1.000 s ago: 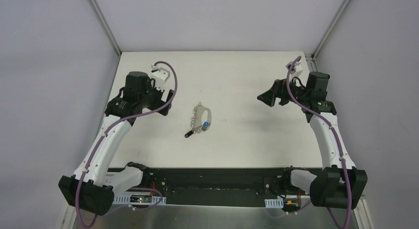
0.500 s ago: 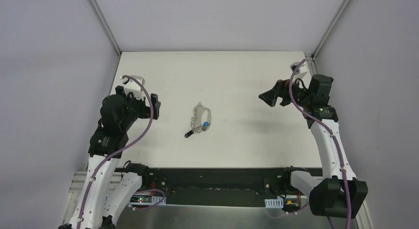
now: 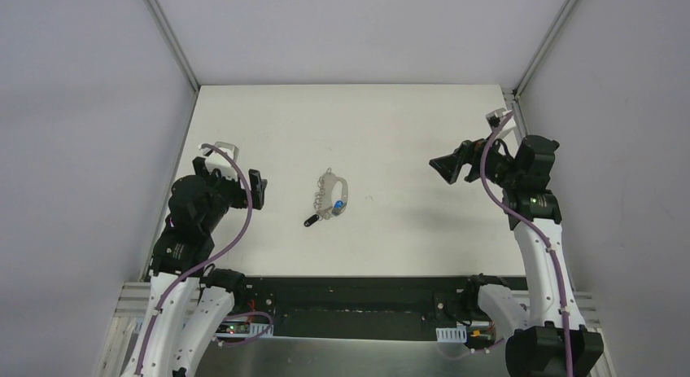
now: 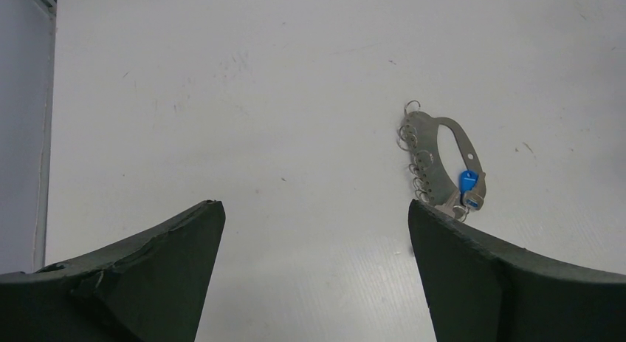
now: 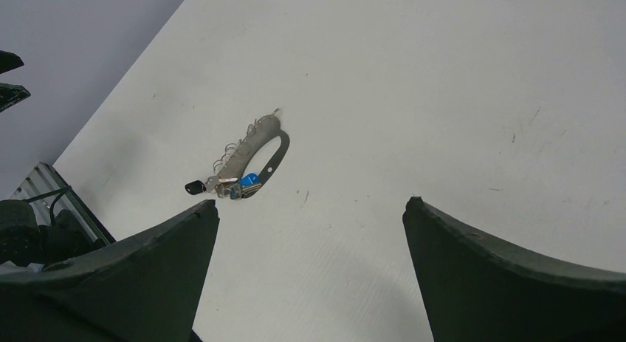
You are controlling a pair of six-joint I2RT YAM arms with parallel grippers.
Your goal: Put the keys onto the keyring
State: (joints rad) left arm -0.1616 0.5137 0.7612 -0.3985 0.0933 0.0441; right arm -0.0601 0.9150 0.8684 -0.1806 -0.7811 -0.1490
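Left arm (image 3: pixel 175 255): it is holding still after pulling back toward the near left corner; a second ago it was reaching farther out over the table.

Black-headed key (image 3: pixel 309 222): it is lying at the near tip of the keyring, in the same spot as a second ago.

Blue-tagged key (image 4: pixel 468 183): it is resting against the near end of the loop, just beside the black one, and is not shifting either.

Keyring (image 4: pixel 430 172): the pale oval loop is lying flat mid-table, between the two arms and well apart from both, its row of small clips trailing along its left side.

Left gripper (image 3: pixel 254 190): its jaws are standing wide apart and gripping nothing, with only bare table showing between them in the wrist view.

Right gripper (image 3: pixel 446 167): it is also gaping fully and carrying nothing, and it is drifting slightly nearer and rightward, away from the centre.

Table (image 3: pixel 407 116): beyond the keyring its white top is showing nothing else.

Meaning for the task: both keys are appearing to hang from the loop's near end, though I cannot confirm the clips from here. I am reading both arms having backed off empty as the job finishing.
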